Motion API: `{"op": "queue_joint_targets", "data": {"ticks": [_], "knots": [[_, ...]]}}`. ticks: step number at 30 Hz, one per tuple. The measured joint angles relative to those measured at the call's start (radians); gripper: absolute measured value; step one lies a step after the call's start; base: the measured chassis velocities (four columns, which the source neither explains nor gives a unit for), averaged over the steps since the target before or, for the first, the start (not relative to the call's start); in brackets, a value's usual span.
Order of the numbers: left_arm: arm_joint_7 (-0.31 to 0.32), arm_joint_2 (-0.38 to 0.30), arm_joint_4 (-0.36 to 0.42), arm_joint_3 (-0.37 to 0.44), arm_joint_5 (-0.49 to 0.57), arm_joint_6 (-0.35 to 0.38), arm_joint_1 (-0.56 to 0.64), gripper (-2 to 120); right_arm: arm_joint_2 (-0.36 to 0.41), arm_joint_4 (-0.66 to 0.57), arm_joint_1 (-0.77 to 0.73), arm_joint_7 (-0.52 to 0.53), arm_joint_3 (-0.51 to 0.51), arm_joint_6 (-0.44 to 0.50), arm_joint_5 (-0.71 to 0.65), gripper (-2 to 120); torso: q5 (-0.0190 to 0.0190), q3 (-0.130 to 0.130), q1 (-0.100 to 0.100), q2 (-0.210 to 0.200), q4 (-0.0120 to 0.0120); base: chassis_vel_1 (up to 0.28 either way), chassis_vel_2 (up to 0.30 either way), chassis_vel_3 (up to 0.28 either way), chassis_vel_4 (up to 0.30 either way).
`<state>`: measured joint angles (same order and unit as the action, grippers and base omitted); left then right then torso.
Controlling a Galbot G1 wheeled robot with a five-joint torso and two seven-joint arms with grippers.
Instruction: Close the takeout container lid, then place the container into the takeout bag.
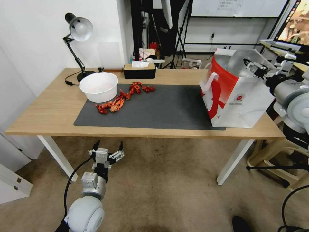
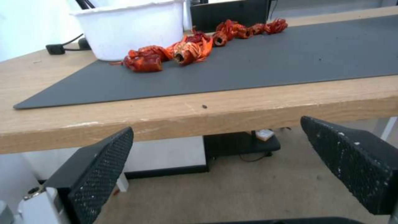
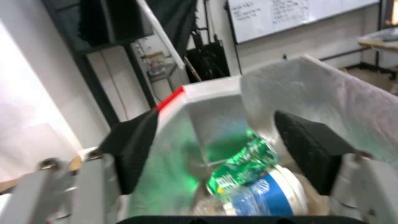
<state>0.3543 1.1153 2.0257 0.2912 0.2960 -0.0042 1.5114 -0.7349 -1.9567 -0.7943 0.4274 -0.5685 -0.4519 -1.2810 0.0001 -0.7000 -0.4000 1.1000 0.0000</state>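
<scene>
Right wrist view: our right end effector, spread wide and empty, poised over the takeout bag; left end effector, spread wide, parked in front of the tabletop.

Takeout bag – boxy, white paper with red panels, white handles, small red logo on the front – standing upright and open at the right end of the table, partly on the dark mat. Silver foil lining inside; a green can and a blue-and-white cup lying at the bottom.
</scene>
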Motion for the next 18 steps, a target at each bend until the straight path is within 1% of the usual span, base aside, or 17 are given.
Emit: {"op": "queue_joint_targets", "data": {"ticks": [1,4,5,7,9,10,12,13,14,15,16,18], "knots": [[0.0,0.0,0.0,0.0,0.0,0.0,0.0,100,0.0,0.0,0.0,0.0,0.0,0.0,0.0,78,0.0,0.0,0.0,0.0,0.0,0.0,0.0,0.0,0.0],[0.0,0.002,0.002,0.0,0.002,0.0,-0.002,100,0.008,-0.021,-0.009,-0.032,-0.004,0.019,0.018,91,0.0,0.0,0.0,0.0,0.0,0.0,0.0,0.0,0.0],[0.0,0.002,0.002,0.0,0.002,0.0,-0.002,100,0.008,-0.021,-0.009,-0.032,-0.004,0.019,0.018,91,0.0,0.0,0.0,0.0,0.0,0.0,0.0,0.0,0.0],[-0.002,0.004,0.005,0.0,0.005,0.0,-0.001,100,0.018,-0.04,-0.023,-0.083,-0.005,0.043,0.058,99,-0.0001,0.0,0.0,0.0,0.0,0.0,0.0,0.0,0.0],[-0.005,0.005,0.006,0.001,0.006,-0.002,0.003,100,0.026,-0.057,-0.044,-0.136,-0.01,0.065,0.091,104,-0.0001,0.0,0.0,0.0,0.0,0.0,0.0,0.0,0.0],[-0.005,0.005,0.006,0.001,0.006,-0.002,0.003,100,0.026,-0.057,-0.044,-0.136,-0.01,0.065,0.091,104,-0.0001,0.0,0.0,0.0,0.0,0.0,0.0,0.0,0.0],[-0.016,0.008,0.007,0.008,0.017,-0.014,0.011,100,0.04,-0.101,-0.107,-0.23,-0.028,0.117,0.148,111,-0.0001,0.0,0.0,0.0,0.0,0.0,0.0,0.0,0.0],[-0.016,0.008,0.007,0.008,0.017,-0.014,0.011,100,0.04,-0.101,-0.107,-0.23,-0.028,0.117,0.148,111,-0.0001,0.0,0.0,0.0,0.0,0.0,0.0,0.0,0.0],[-0.019,0.009,0.007,0.011,0.021,-0.017,0.013,100,0.043,-0.112,-0.128,-0.256,-0.034,0.135,0.176,111,-0.0001,0.0,0.0,0.0,0.0,0.0,0.0,0.0,0.0],[-0.024,0.01,0.007,0.017,0.026,-0.025,0.019,100,0.048,-0.142,-0.179,-0.302,-0.048,0.175,0.234,113,-0.0001,0.0,0.0,0.0,-0.0001,0.0,0.0,0.0,0.0],[-0.029,0.01,0.007,0.022,0.031,-0.033,0.022,100,0.048,-0.171,-0.221,-0.324,-0.062,0.201,0.265,114,-0.0001,0.0,0.0,0.0,0.0,0.0,0.0,0.0,0.0],[-0.03,0.01,0.007,0.024,0.032,-0.035,0.023,100,0.048,-0.176,-0.23,-0.328,-0.065,0.206,0.271,114,-0.0002,0.0,0.0,0.0,0.0,0.0,0.0,0.0,0.0]]}}
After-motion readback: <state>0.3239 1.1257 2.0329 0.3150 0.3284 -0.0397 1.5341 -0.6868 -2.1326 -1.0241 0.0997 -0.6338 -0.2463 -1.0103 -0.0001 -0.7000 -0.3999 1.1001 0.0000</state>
